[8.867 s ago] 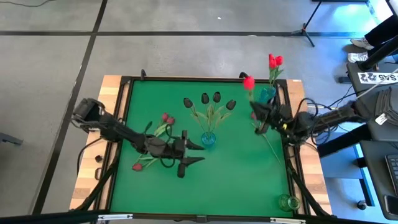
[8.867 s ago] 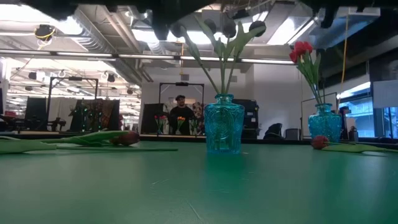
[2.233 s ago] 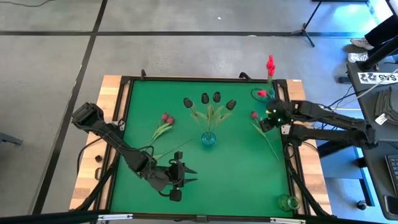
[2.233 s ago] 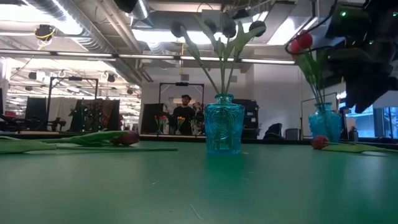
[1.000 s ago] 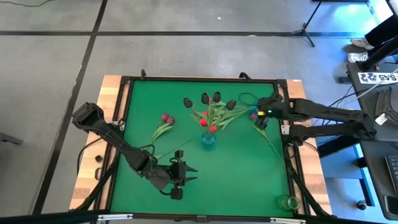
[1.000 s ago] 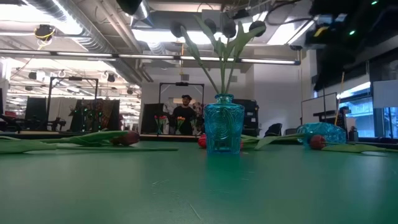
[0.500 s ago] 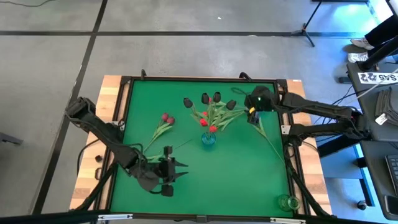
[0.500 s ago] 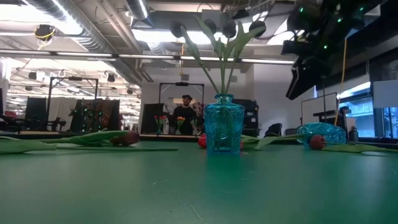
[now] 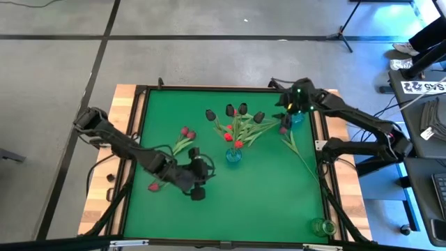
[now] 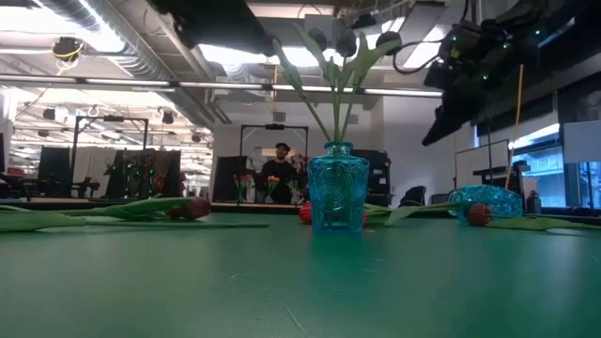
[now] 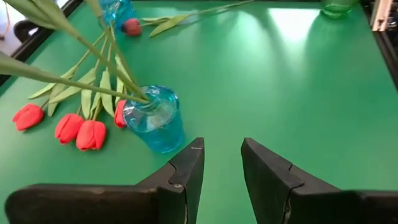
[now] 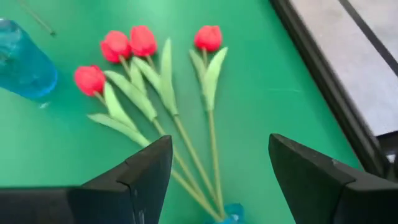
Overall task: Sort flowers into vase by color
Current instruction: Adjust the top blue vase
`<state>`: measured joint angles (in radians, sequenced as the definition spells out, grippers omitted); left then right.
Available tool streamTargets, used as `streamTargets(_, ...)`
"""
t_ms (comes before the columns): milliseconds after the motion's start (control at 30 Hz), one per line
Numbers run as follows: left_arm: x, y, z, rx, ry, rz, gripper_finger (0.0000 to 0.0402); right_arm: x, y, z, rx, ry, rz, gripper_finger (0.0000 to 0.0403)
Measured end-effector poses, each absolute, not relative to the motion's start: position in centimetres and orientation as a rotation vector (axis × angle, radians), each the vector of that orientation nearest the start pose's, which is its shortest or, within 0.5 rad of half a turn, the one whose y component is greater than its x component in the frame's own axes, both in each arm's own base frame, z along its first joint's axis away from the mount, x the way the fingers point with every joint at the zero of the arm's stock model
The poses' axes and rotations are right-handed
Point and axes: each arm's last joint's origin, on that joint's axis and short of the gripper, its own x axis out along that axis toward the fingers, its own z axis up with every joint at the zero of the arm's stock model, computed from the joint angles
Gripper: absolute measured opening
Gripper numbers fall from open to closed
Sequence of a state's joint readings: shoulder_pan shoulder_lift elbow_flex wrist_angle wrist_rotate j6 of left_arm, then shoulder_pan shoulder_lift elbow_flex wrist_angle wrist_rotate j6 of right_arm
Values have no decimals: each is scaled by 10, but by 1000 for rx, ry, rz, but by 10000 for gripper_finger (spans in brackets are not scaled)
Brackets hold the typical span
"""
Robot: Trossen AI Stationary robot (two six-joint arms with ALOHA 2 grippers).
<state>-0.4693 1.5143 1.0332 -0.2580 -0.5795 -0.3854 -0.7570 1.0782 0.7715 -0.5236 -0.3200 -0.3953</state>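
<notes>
A blue vase point(image 9: 233, 155) with near-black tulips point(image 9: 235, 110) stands mid-table point(image 9: 272, 188). Four red tulips point(image 12: 137, 46) lie on the cloth beside it, stems trailing to a tipped-over vase point(image 10: 485, 201) at the right edge. The right gripper point(image 12: 217, 165) hovers over those stems, jaws apart, empty. The left gripper point(image 11: 221, 163), jaws apart, sits near the standing vase; pink tulips point(image 9: 187, 132) lie behind it.

Left end effector point(image 11: 221, 163) open, empty, near blue vase point(image 11: 153, 121); red tulips point(image 11: 68, 127) beside

The floor point(image 9: 209, 59) around the table point(image 9: 132, 104) is grey with dark lines. Behind the table, long ceiling lights point(image 10: 113, 42) shine, and a person point(image 10: 276, 169) stands far back.
</notes>
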Motion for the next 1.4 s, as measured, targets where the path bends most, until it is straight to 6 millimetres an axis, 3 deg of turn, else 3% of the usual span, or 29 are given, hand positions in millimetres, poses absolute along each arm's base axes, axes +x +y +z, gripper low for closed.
streamTargets(133,295,-116,243,-14,635,241,105,158,-149,241,45,811,-256,267)
streamTargets(367,302,-98,243,-28,649,269,105,183,-153,203,69,973,-140,267)
streamTargets(633,303,-96,243,-25,651,271,105,201,-149,178,-60,1126,-101,267)
streamTargets(833,303,-96,243,-24,651,270,105,205,-153,163,-52,1176,-65,267)
streamTargets(1133,303,-96,243,-23,650,272,105,210,-157,155,-80,1174,-71,261)
streamTargets(1400,303,-96,243,-23,649,274,105,213,-157,150,-35,1144,-34,197)
